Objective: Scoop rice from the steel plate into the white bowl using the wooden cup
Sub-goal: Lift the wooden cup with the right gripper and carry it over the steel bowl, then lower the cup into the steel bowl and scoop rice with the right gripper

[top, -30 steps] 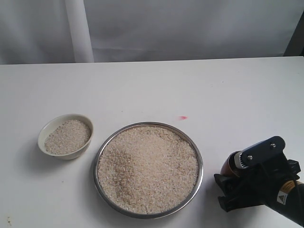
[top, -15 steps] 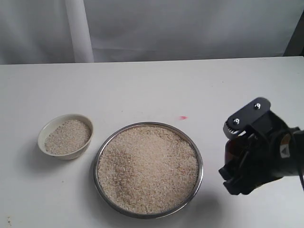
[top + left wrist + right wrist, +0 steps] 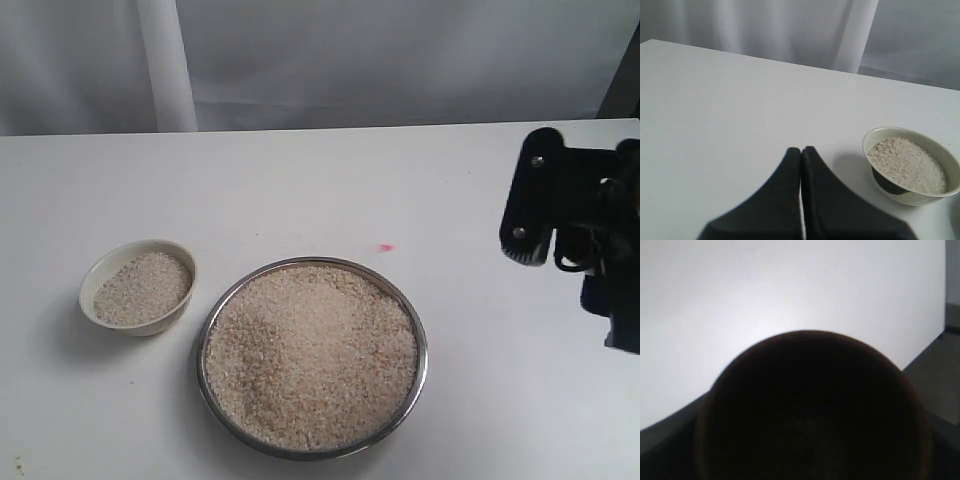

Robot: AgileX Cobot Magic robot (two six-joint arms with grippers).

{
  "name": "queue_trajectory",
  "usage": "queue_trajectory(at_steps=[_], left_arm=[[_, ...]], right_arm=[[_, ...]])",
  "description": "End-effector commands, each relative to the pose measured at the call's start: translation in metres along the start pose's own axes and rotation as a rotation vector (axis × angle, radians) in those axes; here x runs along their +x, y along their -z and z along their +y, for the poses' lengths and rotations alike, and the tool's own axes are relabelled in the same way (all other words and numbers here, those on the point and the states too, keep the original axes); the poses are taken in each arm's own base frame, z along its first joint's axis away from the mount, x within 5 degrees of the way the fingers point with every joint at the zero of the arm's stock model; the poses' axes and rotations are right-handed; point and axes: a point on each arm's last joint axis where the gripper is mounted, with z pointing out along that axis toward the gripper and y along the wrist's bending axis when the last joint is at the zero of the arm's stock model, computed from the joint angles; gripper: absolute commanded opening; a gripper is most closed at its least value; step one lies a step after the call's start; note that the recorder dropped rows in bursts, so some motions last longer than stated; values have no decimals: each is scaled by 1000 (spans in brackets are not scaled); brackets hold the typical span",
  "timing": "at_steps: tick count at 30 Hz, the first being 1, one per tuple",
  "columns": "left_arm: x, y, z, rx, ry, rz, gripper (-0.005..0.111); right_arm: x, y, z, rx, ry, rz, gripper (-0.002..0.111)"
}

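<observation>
Rice (image 3: 310, 355) filled the steel plate (image 3: 312, 261) nearly to its rim in a broad, loose mound. The plate sat at the near middle of the white table (image 3: 330, 170). A smaller portion of the same grain lay in the white bowl (image 3: 150, 324), which stood upright just beside the plate on its left, not touching it.

The wooden cup (image 3: 810, 410) was held above the table in the right gripper (image 3: 560, 225), out at the table's right side and well clear of the plate. In the exterior view the cup was hidden behind the black gripper body. The right wrist view showed it close up as a dark round form with a reddish-brown edge. Dark finger parts pressed against it on either side, so the gripper was clamped on the cup. Whether the cup held any grain could not be told.

The left gripper (image 3: 801, 150) did not appear in the exterior view. Its wrist view showed two black fingers pressed together tip to tip, holding nothing, over bare table near the bowl.

A small red mark (image 3: 385, 247) sat on the table beyond the plate. A white post (image 3: 165, 65) and a pale curtain (image 3: 420, 60) stood behind the table.
</observation>
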Motion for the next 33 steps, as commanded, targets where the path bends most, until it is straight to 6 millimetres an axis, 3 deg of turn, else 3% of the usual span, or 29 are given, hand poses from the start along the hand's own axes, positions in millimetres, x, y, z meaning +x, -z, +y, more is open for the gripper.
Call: queue_trajectory(at_steps=[1, 6, 9, 12, 17, 23, 33], left_arm=[[-2, 0, -1, 10, 6, -7, 0], [-2, 0, -1, 10, 6, -7, 0], [-2, 0, -1, 10, 6, -7, 0], [-2, 0, -1, 10, 6, -7, 0], [-2, 0, -1, 10, 6, -7, 0], [-2, 0, -1, 10, 6, -7, 0], [-2, 0, -1, 10, 6, -7, 0]], right_arm=[[-27, 10, -8, 50, 236, 61, 0], [-73, 11, -11, 67, 372, 94, 0], [-114, 5, -5, 108, 485, 92, 0], [-161, -10, 10, 159, 615, 107, 0], [-210, -46, 40, 206, 790, 168, 0], [-220, -87, 68, 153, 876, 238, 0], [-226, -102, 88, 128, 929, 264, 0]])
